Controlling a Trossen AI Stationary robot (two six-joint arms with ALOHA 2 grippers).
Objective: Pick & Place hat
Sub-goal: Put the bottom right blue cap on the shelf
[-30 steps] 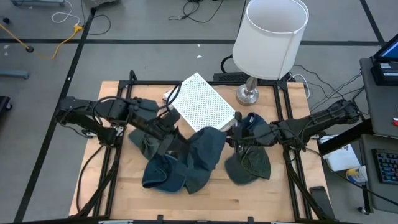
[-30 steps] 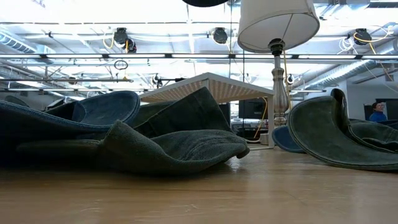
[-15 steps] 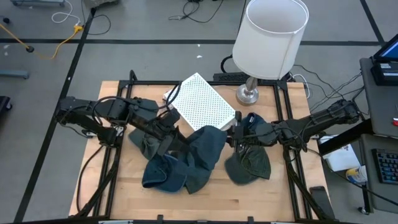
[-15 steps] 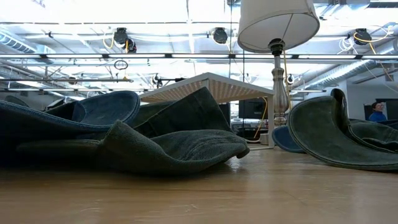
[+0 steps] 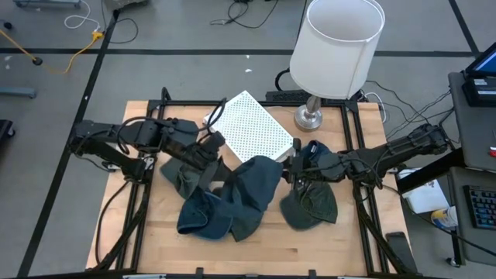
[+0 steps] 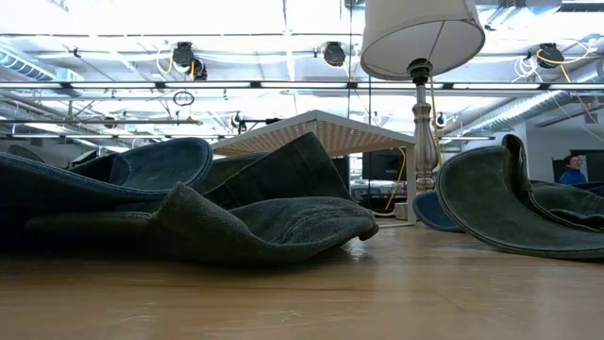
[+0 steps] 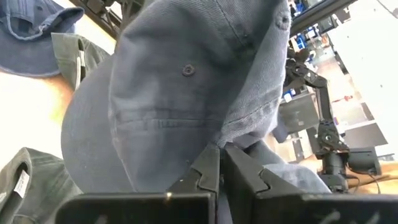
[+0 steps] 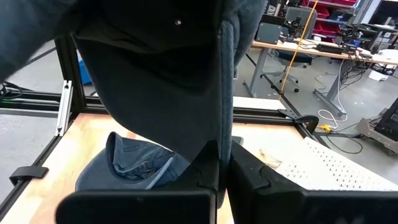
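Several soft hats lie on the wooden table (image 5: 256,248). A blue-grey hat (image 5: 256,190) is held up in the air in the middle, above a blue hat (image 5: 200,218) near the front. My left gripper (image 5: 213,161) reaches in from the left and is shut on the blue-grey hat (image 7: 186,93). My right gripper (image 5: 293,169) comes from the right and is shut on the same blue-grey hat (image 5: 310,205). A dark green hat (image 5: 178,180) lies under my left arm. The low view shows hats resting on the wood (image 6: 264,227), but no gripper. My left gripper pinches an edge of the blue-grey hat (image 7: 214,138) between its two fingers, coming nearly level from the table's left. The hat's far part is held up in the air by my right gripper. My right gripper pinches the blue-grey hat by a raised edge (image 8: 225,134) between its two fingers, coming nearly level from the table's right. The edge stands up on end in the hold. The hat's lower part (image 6: 514,212) hangs clear above the table.
A white perforated board (image 5: 248,128) stands tilted at the back middle. A lamp with a white shade (image 5: 337,43) stands at the back right, and a small blue hat (image 5: 316,149) lies by its base. A black frame (image 5: 364,201) borders the table. Bare wood runs along the front edge.
My left gripper has shut on the blue-grey hat's edge while staying in place. The hat's cloth beside it has drawn in a little. The right arm and the other hats have kept still.
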